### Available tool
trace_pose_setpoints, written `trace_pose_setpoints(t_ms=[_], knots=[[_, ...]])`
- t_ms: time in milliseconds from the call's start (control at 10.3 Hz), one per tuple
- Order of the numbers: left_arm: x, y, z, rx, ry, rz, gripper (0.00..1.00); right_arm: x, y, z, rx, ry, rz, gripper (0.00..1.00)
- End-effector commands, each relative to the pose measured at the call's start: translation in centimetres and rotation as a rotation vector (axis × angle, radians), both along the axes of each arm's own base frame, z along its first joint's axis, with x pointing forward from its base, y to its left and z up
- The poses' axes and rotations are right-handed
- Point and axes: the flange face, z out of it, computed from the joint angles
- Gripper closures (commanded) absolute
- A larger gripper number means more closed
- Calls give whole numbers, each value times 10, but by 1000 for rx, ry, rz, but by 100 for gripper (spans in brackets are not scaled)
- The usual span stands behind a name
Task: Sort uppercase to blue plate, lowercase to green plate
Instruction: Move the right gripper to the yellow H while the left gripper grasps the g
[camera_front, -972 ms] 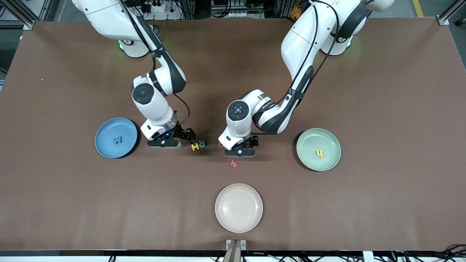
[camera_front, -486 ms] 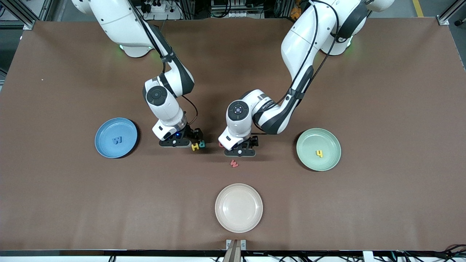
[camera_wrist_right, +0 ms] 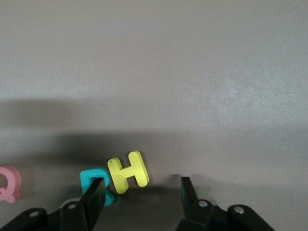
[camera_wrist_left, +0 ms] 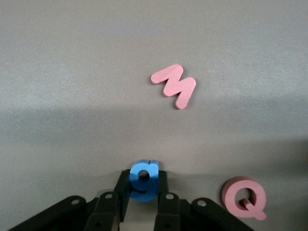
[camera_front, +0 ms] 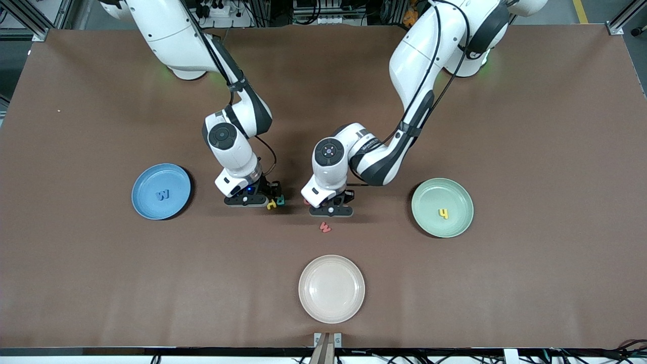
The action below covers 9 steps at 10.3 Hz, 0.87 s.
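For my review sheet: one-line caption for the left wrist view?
Left gripper shut on blue g, red w and red Q lying loose on the table.

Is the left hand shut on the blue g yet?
Yes. In the left wrist view the left hand has its fingers pressed against both sides of the blue g.

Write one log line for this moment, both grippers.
left gripper: shut on g | right gripper: open around H, beside R

Blue g (camera_wrist_left: 143,180) pinched upright; yellow H (camera_wrist_right: 127,172) flat, seemingly touching teal R (camera_wrist_right: 94,182).
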Motion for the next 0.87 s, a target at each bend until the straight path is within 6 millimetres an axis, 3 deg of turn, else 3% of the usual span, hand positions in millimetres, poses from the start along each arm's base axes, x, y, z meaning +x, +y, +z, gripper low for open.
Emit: trace_pose_setpoints(t_ms=[0,291,583,777], knots=[[-1,3,-7,11,17,34,100,3,2,-2,-17,-12,13,30],[6,11,12,21,28,57,100,5,3,-1,-20,-18,27,30],[35,51,49,43,55,138,100,4,3,-5,-32,-18,39,30],[41,76,63,53,69,166,100,5,3,-9,-31,-24,40,30]])
